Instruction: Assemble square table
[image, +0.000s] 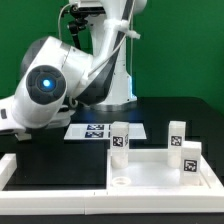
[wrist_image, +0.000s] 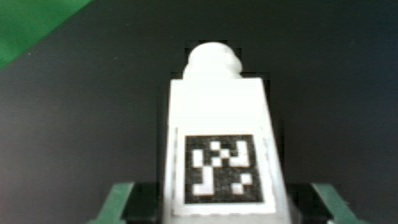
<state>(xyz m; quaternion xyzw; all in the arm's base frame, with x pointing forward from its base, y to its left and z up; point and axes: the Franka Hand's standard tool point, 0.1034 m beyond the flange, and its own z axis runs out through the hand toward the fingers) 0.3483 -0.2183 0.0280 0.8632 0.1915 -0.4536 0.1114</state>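
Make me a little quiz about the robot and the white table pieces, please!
1. True or false: in the wrist view, a tagged table leg sits between the fingers of the gripper.
2. How many upright legs show in the exterior view? A) two B) three C) five
3. Fill the gap: the square table top is coloured ____.

Key: 1 true; 2 B; 3 white.
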